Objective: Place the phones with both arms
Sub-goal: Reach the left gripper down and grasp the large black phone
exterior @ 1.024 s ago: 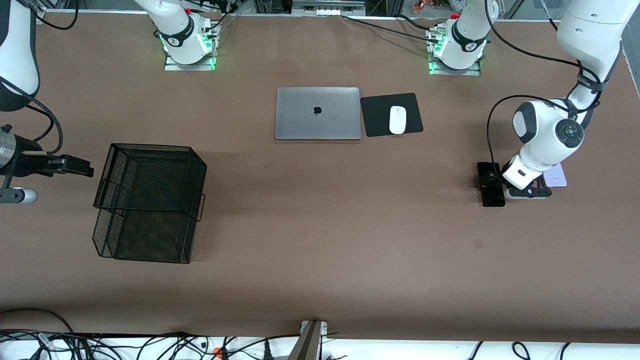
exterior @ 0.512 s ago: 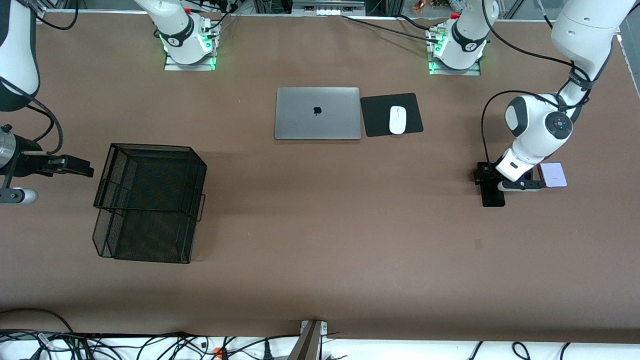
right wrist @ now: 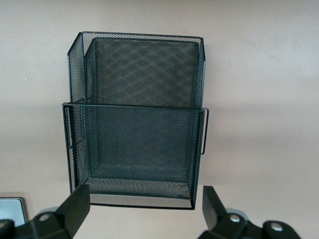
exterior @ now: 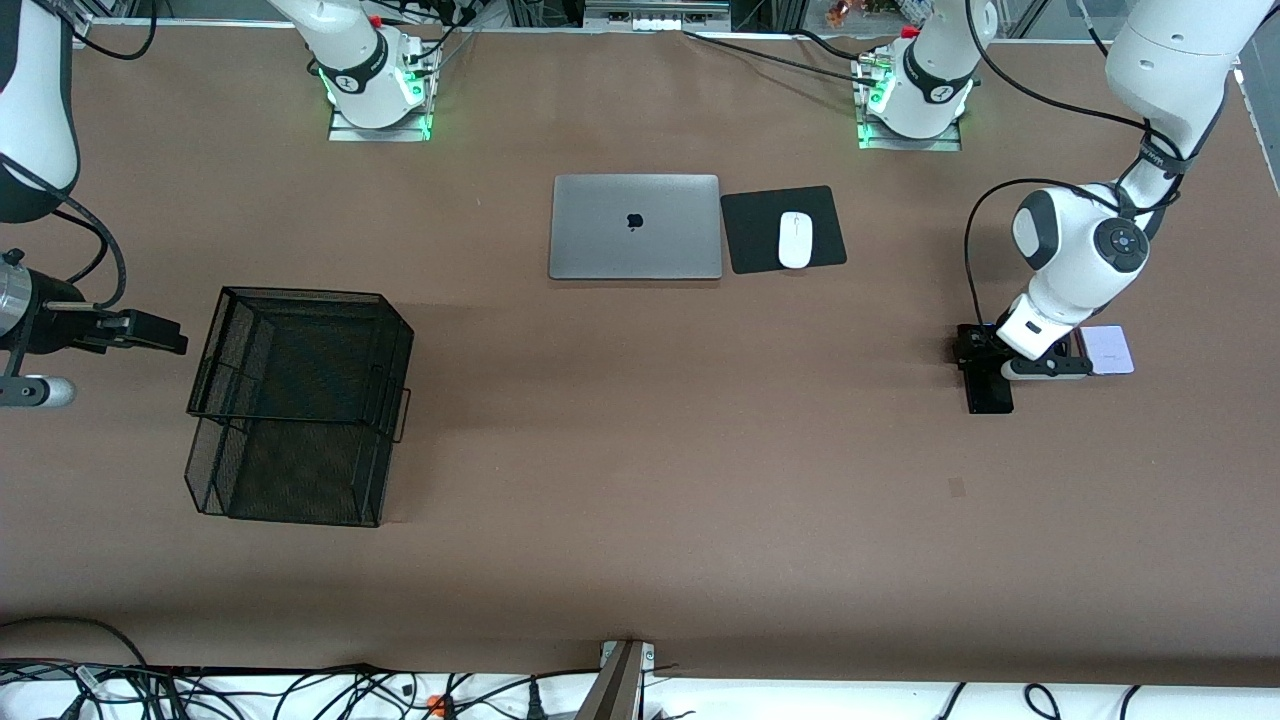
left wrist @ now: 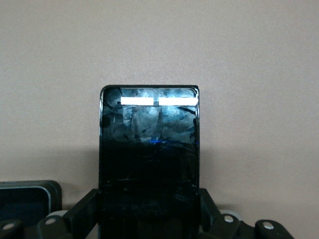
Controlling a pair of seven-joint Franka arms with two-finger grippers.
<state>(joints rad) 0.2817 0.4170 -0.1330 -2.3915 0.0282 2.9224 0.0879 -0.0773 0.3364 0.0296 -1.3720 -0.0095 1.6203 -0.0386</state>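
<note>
Your long black slab phone (left wrist: 149, 164) lies flat on the brown tabletop (exterior: 650, 450) toward the left arm's end. The left hand (left wrist: 149, 211) pinches its sides; lift level. The right hand (right wrist: 144, 209) waits spread over the black mesh basket (right wrist: 134, 119).

The front view looks down from high across the table (exterior: 640, 450) at both arms' bases, while the left wrist view sits close over the long black phone (left wrist: 149, 164) and the right wrist view faces the mesh basket (right wrist: 137, 119), both things shared with the front view.
</note>
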